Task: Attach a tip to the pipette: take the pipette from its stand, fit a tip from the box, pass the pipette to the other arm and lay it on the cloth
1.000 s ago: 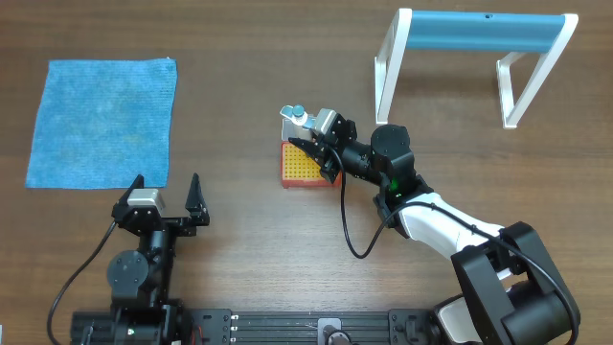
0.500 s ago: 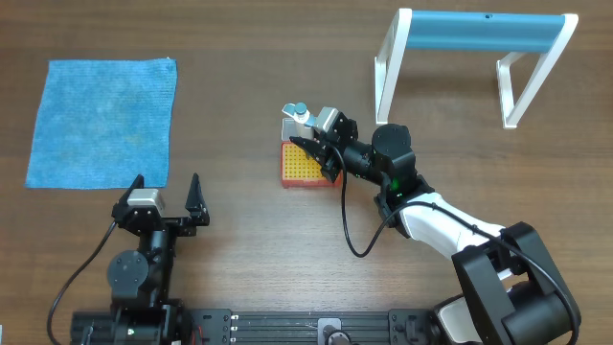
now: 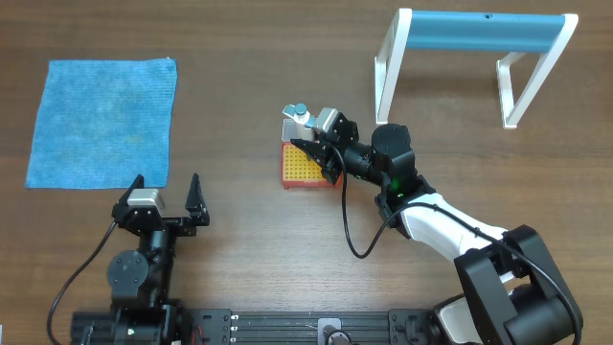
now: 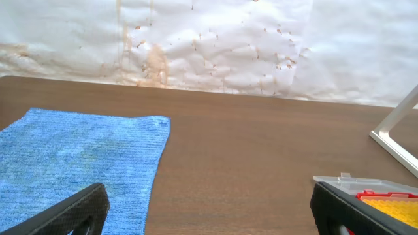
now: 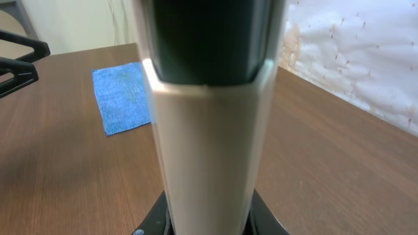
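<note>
1. Desk [image 3: 249, 240] carries everything. The stand [image 3: 479, 29] is at the far right, well apart from the pipette.
2. Cloth [image 3: 101, 120] lies flat at far left, just beyond the left claw [image 3: 167, 182], whose fingers are spread and hold nothing.
3. Tip box [image 3: 302, 168] sits mid-desk below the right claw [image 3: 321, 149].
4. Pipette [image 5: 209, 130] is clamped in the right claw over the box; can't tell if it touches the tips. Likely light, rigid and smooth, so slip-prone. Grip the thick barrel, not the plunger.

cloth [image 3: 102, 123] L, tip box [image 3: 300, 168] ctr, stand [image 3: 479, 34] R
</note>
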Controlling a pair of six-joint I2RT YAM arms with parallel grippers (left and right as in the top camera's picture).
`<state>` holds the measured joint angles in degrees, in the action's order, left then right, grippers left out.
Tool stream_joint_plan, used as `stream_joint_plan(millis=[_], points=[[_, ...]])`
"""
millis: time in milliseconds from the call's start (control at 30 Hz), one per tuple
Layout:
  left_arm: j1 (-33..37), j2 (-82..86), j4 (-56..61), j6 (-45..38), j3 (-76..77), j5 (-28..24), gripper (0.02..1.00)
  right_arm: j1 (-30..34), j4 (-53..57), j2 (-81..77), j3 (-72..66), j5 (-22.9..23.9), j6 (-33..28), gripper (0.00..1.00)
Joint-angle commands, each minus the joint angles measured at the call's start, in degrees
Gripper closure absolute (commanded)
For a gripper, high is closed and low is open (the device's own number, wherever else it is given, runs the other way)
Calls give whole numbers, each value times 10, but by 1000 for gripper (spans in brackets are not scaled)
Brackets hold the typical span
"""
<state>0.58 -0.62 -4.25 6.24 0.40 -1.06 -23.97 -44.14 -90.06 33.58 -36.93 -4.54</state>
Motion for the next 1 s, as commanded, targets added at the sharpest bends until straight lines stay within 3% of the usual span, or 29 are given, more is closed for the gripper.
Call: stream_joint_plan(millis=[33, 767, 1000], points=[[-3, 4, -4, -7, -1, 10, 20, 3, 6, 2, -14, 5, 7, 923], [-3, 4, -4, -7, -1, 10, 20, 3, -69, 2, -57, 20, -6, 923], [-3, 4, -4, -7, -1, 10, 20, 3, -108, 4, -56, 20, 24, 921]])
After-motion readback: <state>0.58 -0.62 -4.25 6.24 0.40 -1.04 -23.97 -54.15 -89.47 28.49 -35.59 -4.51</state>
